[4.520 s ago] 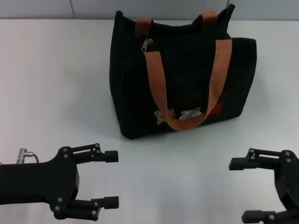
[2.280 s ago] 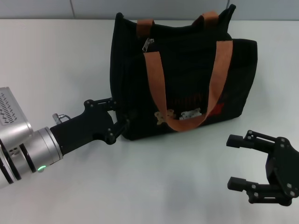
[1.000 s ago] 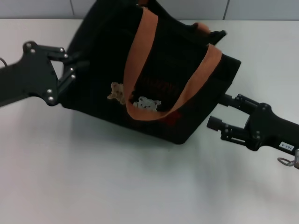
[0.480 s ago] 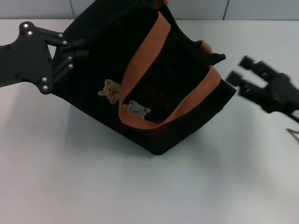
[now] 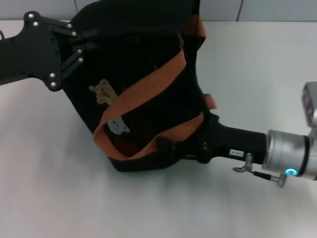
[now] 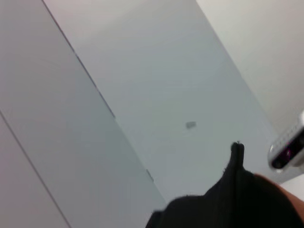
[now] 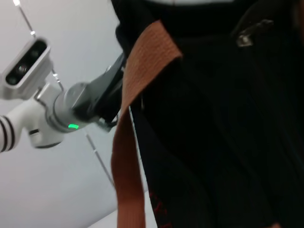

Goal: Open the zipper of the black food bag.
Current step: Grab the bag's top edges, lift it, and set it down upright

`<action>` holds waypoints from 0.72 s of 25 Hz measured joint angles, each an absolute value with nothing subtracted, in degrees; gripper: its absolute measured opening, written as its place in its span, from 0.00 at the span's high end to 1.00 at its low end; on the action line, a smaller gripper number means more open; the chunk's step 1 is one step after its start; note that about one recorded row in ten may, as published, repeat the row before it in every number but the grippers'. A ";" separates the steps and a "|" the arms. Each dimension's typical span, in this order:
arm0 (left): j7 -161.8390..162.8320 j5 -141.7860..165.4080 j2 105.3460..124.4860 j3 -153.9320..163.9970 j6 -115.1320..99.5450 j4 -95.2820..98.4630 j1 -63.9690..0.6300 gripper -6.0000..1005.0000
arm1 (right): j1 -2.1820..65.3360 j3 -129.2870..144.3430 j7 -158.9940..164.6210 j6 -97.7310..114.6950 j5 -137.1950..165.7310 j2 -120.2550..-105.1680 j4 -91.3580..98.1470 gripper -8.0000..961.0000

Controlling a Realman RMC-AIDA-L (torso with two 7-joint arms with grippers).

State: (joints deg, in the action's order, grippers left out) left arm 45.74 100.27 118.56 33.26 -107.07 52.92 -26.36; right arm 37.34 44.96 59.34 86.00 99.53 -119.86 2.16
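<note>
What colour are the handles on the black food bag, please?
Orange-brown; the handles show best in the head view.

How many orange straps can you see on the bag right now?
2. One orange strap runs diagonally across the black food bag's front face; the other shows only partly at the bag's far top edge, mostly hidden behind the fabric.

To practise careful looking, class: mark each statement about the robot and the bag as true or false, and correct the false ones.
1. The black food bag stands upright and square on the table. False: it is tilted over.
2. The left gripper is at the bag's upper left side. True.
3. The right gripper is far from the bag. False: it is against the bag's lower right.
4. An orange strap crosses the bag's front. True.
</note>
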 joint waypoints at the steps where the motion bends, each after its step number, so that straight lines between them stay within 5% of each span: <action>1: 45.58 99.88 118.58 33.84 -107.09 52.87 -26.40 0.92 | 37.77 44.83 58.74 85.61 99.34 -119.86 1.30 0.14; 7: 43.88 98.34 118.59 37.16 -107.18 51.90 -26.07 0.92 | 37.19 44.78 59.86 82.25 99.12 -119.65 1.42 0.14; 18: 38.49 99.28 118.52 39.24 -106.40 46.26 -25.77 0.92 | 24.27 42.65 72.12 93.16 98.88 -118.34 17.08 0.14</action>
